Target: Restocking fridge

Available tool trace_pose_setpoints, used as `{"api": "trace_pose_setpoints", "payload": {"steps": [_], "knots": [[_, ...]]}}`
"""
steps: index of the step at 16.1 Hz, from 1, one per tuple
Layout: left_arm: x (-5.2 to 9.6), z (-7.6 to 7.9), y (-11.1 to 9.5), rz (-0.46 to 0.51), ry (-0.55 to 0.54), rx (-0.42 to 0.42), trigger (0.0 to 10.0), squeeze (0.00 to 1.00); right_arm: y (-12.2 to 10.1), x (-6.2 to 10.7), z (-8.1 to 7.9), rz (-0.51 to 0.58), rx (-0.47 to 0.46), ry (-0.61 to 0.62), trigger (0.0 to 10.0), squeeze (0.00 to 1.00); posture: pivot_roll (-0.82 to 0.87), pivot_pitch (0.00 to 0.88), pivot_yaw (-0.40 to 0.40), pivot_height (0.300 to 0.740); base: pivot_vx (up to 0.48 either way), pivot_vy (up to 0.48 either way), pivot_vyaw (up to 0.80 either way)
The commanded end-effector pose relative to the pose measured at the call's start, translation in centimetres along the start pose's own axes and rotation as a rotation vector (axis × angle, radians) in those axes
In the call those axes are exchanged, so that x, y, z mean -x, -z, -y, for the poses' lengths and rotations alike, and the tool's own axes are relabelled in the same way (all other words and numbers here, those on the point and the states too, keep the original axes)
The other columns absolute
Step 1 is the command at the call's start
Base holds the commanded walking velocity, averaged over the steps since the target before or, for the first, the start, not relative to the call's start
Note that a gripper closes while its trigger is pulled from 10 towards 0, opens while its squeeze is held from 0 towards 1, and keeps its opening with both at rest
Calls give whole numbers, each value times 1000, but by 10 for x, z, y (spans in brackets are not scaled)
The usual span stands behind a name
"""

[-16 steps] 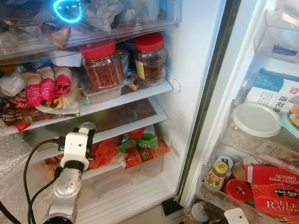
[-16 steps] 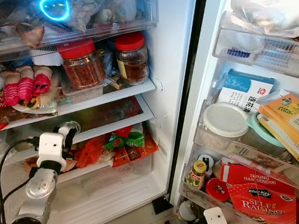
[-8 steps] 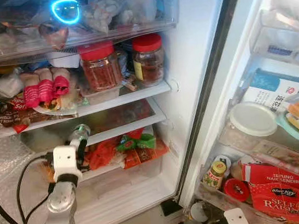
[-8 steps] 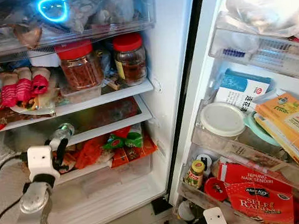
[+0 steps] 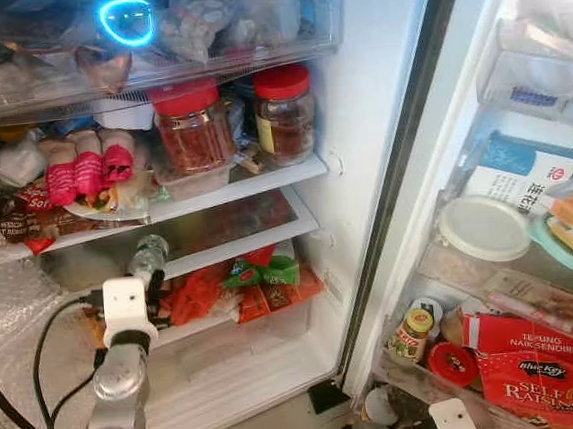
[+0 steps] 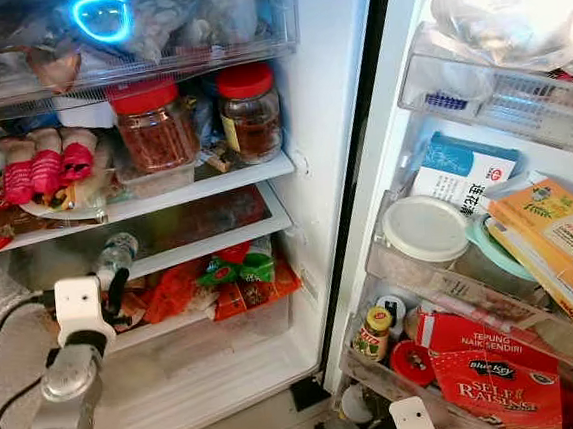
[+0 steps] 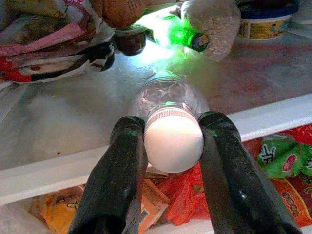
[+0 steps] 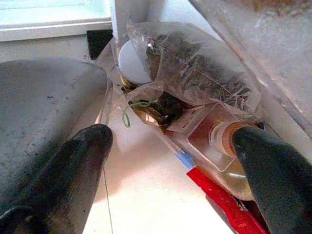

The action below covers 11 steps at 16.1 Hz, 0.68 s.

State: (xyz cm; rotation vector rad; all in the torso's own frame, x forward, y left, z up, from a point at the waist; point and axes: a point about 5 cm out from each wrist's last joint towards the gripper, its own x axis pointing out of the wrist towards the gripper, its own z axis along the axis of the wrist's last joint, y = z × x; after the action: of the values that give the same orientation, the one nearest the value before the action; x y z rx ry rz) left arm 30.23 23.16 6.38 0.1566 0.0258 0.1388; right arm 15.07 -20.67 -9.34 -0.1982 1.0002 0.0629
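Left gripper (image 7: 173, 146) clamped on a clear bottle (image 7: 168, 100) at its white cap (image 7: 173, 145), at the front lip of a fridge shelf (image 7: 273, 119).

Bottle body lying ahead of the fingers on the shelf, partly hidden by cap. Beyond it, a green bottle (image 7: 178, 35) and blurred bags, contents hard to make out; red snack packets (image 5: 208, 290) just below. Right gripper (image 8: 170, 165) spread wide down low, facing a clear bag (image 8: 195, 73) and a bottle of pale liquid (image 8: 217, 146), both cut off.

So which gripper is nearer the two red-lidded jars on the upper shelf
Left. The left gripper holds a clear bottle one shelf below the jars; the right gripper is low beside the door bins.
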Motion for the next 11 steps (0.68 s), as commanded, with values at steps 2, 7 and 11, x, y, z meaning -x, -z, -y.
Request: {"api": "trace_pose_setpoints", "payload": {"steps": [2,7,11], "knots": [[3,-4,12,-92,-36,27,10000,0,6,0,-8,-31,3,-28,10000,0,-97,0,-45,634,0,0,0],[-9,1,4,-91,-69,128,10000,0,5,0,-8,-29,6,-29,10000,0,-98,0,-46,634,0,0,0],[-20,1,1,-128,-101,262,10000,0,5,0,-8,-27,4,-27,10000,0,-98,0,-47,634,0,0,0]]}}
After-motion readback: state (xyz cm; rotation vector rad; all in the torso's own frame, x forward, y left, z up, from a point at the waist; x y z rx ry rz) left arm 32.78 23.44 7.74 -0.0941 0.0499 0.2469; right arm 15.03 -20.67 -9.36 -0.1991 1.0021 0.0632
